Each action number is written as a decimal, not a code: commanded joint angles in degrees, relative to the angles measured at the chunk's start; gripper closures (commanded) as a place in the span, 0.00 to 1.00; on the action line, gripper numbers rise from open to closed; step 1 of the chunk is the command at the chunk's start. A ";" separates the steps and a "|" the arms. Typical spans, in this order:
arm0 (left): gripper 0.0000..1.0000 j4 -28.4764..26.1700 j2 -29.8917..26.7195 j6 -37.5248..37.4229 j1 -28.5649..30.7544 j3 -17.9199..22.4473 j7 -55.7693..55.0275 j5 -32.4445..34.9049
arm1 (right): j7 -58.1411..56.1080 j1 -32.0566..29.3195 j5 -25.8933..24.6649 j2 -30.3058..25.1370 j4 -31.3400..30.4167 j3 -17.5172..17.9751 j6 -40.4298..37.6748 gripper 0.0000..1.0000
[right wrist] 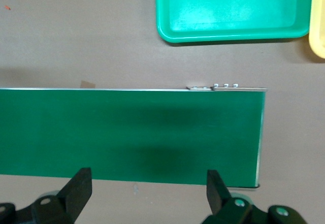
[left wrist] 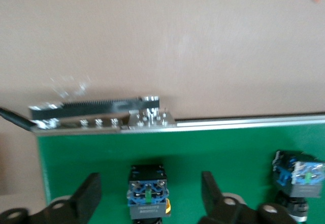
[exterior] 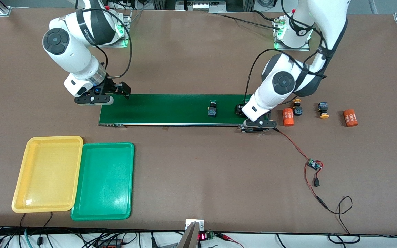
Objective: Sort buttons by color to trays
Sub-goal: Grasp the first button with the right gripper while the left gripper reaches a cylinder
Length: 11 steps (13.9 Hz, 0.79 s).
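Both trays empty, nothing sorted yet: yellow tray (exterior: 47,174) and green tray (exterior: 103,181) sit side by side, nearer the camera than the belt (exterior: 171,109). Right gripper (exterior: 93,100) hangs open over the belt's end by the trays, moving. One green-capped button (exterior: 212,109) mid-belt. Left gripper (exterior: 257,124) open over the belt's other end, jaws either side of a button (left wrist: 148,191), not clamping. Two yellow buttons (exterior: 297,106) (exterior: 323,110) lie off the belt among orange cylinders (exterior: 288,117)

I see even, bright light from above, with soft shadows on the conveyor belt (right wrist: 132,132). My left wrist view is slightly blurred; the yellow tray (exterior: 47,174) shows small glare.
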 commanded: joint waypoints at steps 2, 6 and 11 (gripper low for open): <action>0.00 -1.49 -1.82 -5.01 7.34 0.61 5.34 0.60 | 8.72 6.55 0.74 0.75 -0.03 0.27 5.58 0.00; 0.00 -4.47 -0.59 -5.72 13.85 0.97 11.35 0.69 | 12.95 14.46 0.39 6.11 2.95 0.18 7.81 0.00; 0.00 -5.36 2.48 -5.46 17.81 0.97 14.69 5.52 | 21.47 19.21 0.39 10.85 5.05 0.18 7.63 0.00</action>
